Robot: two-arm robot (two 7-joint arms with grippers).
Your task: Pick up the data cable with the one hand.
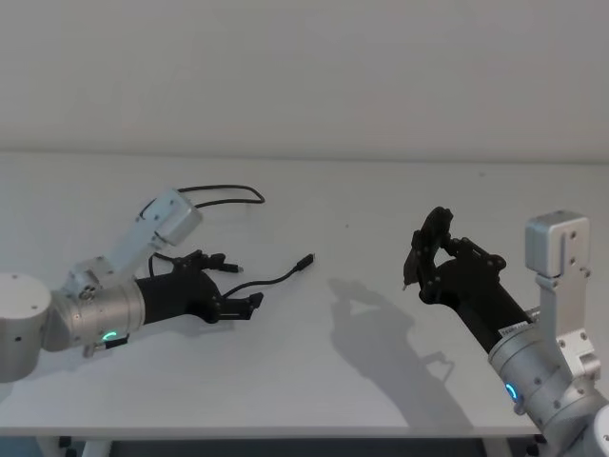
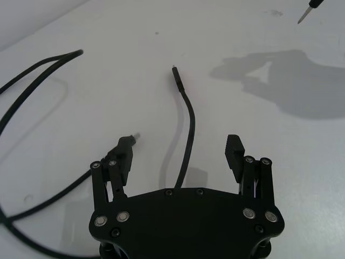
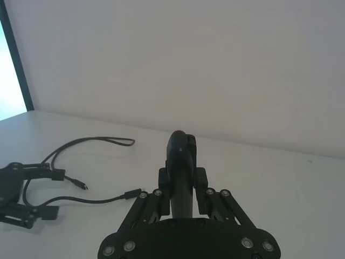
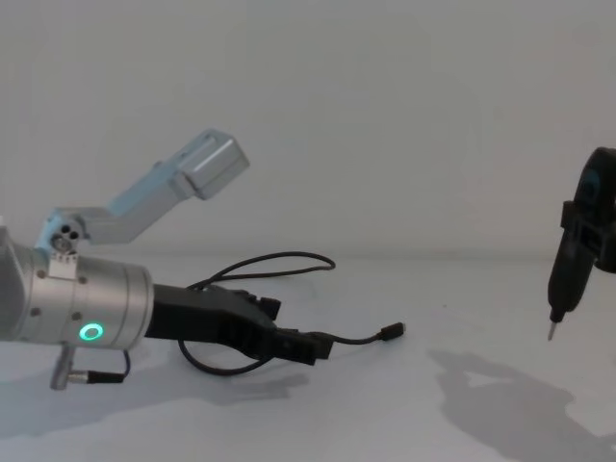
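Head view: the left gripper [image 1: 238, 284] sits low over the white table [image 1: 343, 381] on the left side, jaws spread apart, with the data cable [image 1: 276, 277] running out between them to a plug [image 1: 304, 260] lying just past the fingertips, and the rest of the cord loops back toward the wall behind the arm. The right gripper [image 1: 425, 249] is up off the table on the right, well apart from the cable, clamped on a dark pen-shaped tool [image 1: 411, 267]. There's a small white label [image 1: 514, 328] on the right arm, too tiny to read. Left wrist view: cable [image 2: 190, 124] lies flat on the table straight down the gap between the two open fingers [image 2: 234, 154], neither one touching it as far as I can see. Right wrist view: jaws closed on the tool [image 3: 180, 151], with the cable [image 3: 97, 200] and the other gripper farther off. Chest view: green ring [image 4: 91, 333] glowing on the left wrist, cable's plug end [image 4: 390, 332] resting on the table ahead of the left fingers, tool [image 4: 560, 284] hanging tip-down above the table on the right
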